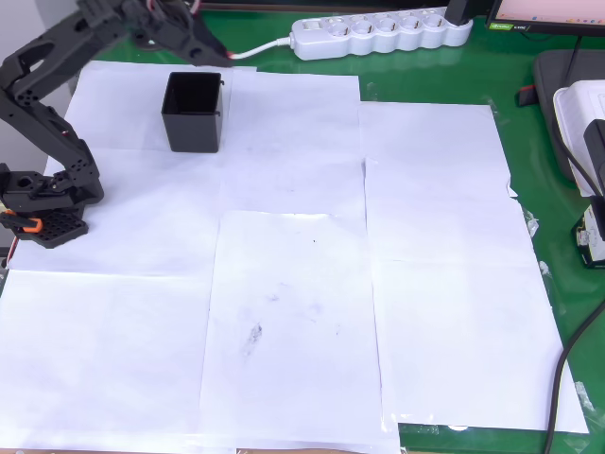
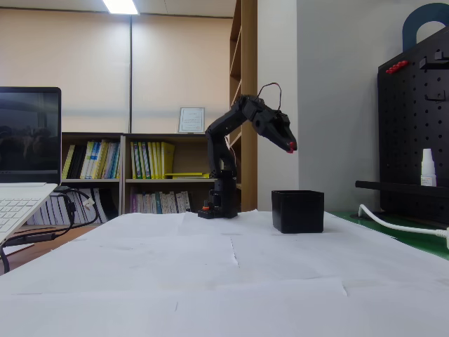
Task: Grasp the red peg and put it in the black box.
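- Green worktop (image 1: 529,397), mostly covered by overlapping white paper sheets (image 1: 293,312), faintly smudged near the middle.
- On the sheets, far left in the overhead view: the black box (image 1: 194,113), upright and open-topped.
- Just left of it: the black arm base (image 1: 47,203).
- Along the far edge: a white power strip (image 1: 378,33), cable trailing left.
- At the right edge: a black cable (image 1: 577,369).
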You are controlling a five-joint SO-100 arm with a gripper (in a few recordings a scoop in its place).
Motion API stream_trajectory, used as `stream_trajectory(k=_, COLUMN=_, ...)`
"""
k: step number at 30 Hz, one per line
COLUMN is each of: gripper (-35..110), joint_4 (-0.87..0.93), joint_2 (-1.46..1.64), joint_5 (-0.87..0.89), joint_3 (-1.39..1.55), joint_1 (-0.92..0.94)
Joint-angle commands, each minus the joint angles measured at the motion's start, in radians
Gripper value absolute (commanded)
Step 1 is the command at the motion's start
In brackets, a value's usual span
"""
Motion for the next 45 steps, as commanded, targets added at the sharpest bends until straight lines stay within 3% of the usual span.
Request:
stream_trajectory(k=1, gripper=0, joint_4=0.123, joint_2=0.017, joint_5=0.031, joint_3=0.124, joint_1=-0.054)
stream_trajectory(k=6, gripper=0, joint_4=0.184, joint_2=0.107, joint_5=0.026, joint_3=0.117, joint_1=-0.106)
stream_trajectory(k=16, gripper=0, joint_4=0.04, joint_2=0.239, joint_5=0.021, joint_3=0.049, joint_1=-0.118)
stream_trajectory(k=19, gripper=12, joint_4=0.054, joint_2=0.258, joint_5=-0.008, joint_3=0.051, joint_1=-0.115)
stream_trajectory(k=21, gripper=34, joint_4=0.104, joint_2=0.259, joint_5=-0.063, joint_3=0.063, joint_1=-0.109)
stream_trajectory(k=31, gripper=34, joint_4=0.19, joint_2=0.253, joint_5=-0.078, joint_3=0.115, joint_1=-0.112)
stream_trajectory(k=38, gripper=45, joint_4=0.272, joint_2=0.239, joint_5=-0.132, joint_3=0.268, joint_1=-0.072)
stream_trajectory(k=39, gripper=45, joint_4=0.287, joint_2=0.236, joint_5=-0.133, joint_3=0.288, joint_1=-0.06)
stream_trajectory(k=40, gripper=35, joint_4=0.301, joint_2=0.229, joint_5=-0.138, joint_3=0.305, joint_1=-0.046)
stream_trajectory(k=41, gripper=9, joint_4=0.293, joint_2=0.213, joint_5=-0.098, joint_3=0.319, joint_1=-0.028)
stream_trajectory(k=42, gripper=0, joint_4=0.29, joint_2=0.202, joint_5=-0.038, joint_3=0.347, joint_1=0.0)
stream_trajectory(k=45, gripper=0, joint_4=0.368, joint_2=0.138, joint_5=-0.054, joint_3=0.345, joint_1=0.091)
